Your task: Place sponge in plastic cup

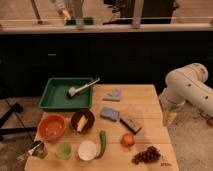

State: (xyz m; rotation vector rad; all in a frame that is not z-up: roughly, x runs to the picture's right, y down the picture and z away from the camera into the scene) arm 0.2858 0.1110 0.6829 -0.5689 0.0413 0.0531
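Observation:
A blue sponge (109, 113) lies flat in the middle of the wooden table (150, 107). A second blue, crumpled-looking piece (113, 95) lies behind it. A small green plastic cup (63, 150) stands upright near the front left edge, beside a white cup (86, 150). My white arm (187, 90) is off the table's right side. Its lower end with the gripper (169, 119) hangs beside the right table edge, well away from the sponge and the cup, holding nothing that I can see.
A green tray (54, 102) at the back left holds a dish brush (80, 89). An orange bowl (51, 127), a dark bowl (82, 121), a dark block (130, 124), a green vegetable (102, 143), a red fruit (128, 140), grapes (147, 156) and a metal scoop (35, 150) crowd the front.

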